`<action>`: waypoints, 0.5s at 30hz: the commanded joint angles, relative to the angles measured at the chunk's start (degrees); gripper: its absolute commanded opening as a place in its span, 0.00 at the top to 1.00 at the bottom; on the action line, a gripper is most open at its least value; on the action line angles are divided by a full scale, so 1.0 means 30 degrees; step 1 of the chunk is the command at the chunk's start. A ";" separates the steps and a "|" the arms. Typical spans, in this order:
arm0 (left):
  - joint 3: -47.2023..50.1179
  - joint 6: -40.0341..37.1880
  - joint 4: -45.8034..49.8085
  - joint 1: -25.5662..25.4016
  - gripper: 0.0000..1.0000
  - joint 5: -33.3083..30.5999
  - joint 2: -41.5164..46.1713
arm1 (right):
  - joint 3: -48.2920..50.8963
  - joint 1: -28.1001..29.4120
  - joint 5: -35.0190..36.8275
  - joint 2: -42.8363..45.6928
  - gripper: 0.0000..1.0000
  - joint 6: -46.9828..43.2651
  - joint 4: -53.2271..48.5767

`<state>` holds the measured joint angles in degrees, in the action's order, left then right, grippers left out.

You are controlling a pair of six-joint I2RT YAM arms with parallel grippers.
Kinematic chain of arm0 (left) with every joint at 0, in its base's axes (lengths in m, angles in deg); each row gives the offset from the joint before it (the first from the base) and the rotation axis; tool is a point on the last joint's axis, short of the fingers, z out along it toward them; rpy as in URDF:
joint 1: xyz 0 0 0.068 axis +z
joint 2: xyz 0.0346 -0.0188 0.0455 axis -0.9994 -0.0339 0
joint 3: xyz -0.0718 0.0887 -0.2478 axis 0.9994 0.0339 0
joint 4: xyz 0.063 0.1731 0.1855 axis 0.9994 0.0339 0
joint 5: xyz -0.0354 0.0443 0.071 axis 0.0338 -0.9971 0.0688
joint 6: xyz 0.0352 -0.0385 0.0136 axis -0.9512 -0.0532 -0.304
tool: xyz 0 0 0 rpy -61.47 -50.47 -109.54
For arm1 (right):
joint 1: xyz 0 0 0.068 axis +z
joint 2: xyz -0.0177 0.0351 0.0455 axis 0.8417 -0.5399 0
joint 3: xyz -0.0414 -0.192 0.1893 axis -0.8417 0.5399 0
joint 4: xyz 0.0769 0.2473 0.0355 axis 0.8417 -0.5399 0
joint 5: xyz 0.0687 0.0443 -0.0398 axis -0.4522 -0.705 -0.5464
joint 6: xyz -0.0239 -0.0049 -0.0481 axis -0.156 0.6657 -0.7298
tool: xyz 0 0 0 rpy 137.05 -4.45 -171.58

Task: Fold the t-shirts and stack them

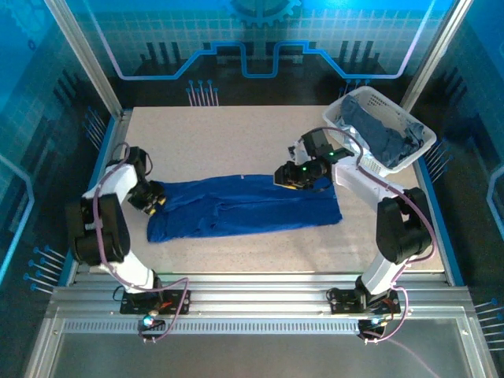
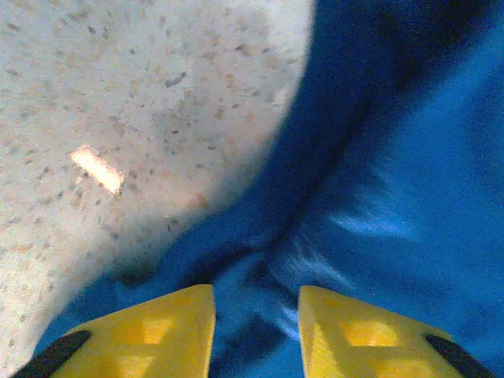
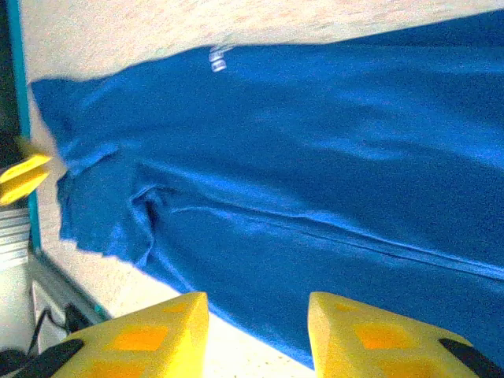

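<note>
A royal blue t-shirt [image 1: 244, 209] lies spread lengthwise across the middle of the table, its print hidden. My left gripper [image 1: 155, 202] is low at the shirt's left end. In the left wrist view its yellow fingers [image 2: 256, 295] stand open, with rumpled blue cloth [image 2: 394, 157] beneath and between them. My right gripper [image 1: 293, 179] hovers over the shirt's far edge toward the right. It is open [image 3: 258, 303], looking down on the shirt [image 3: 315, 157]. Duller grey-blue t-shirts [image 1: 386, 134] are heaped in the basket.
The white lattice basket [image 1: 405, 115] stands at the back right corner. Bare speckled tabletop [image 1: 236, 142] lies behind the shirt and along the front. The table's blue-edged left border [image 3: 17, 118] runs close to the shirt's end.
</note>
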<state>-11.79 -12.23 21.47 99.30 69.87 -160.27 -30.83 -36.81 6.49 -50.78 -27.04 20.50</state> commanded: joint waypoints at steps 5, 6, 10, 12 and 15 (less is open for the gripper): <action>0.0774 0.7293 -0.0434 -0.4700 0.64 0.1482 0.3183 | -0.0802 -0.1805 0.3545 -0.2014 0.66 0.0356 -0.2698; 0.1060 0.7997 -0.0950 -0.5191 0.65 0.1828 0.2998 | -0.1241 -0.1824 0.3963 -0.2627 0.67 0.0121 -0.3062; 0.1868 1.0087 -0.2699 -0.6146 0.74 0.2911 0.1469 | -0.3016 -0.1990 0.5505 -0.4810 0.68 -0.0466 -0.4542; 0.1754 1.0035 -0.2844 -0.6180 0.78 0.3068 0.0467 | -0.3784 -0.2117 0.6195 -0.5653 0.68 -0.0667 -0.5490; 0.1281 0.9163 -0.2798 -0.6176 0.82 0.2953 -0.1391 | -0.4057 -0.2330 0.6869 -0.6509 0.68 -0.0598 -0.6544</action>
<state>-7.24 13.76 14.13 80.99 76.93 -161.23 -41.30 -42.58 23.12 -68.73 -27.76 7.38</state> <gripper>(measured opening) 0.190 0.320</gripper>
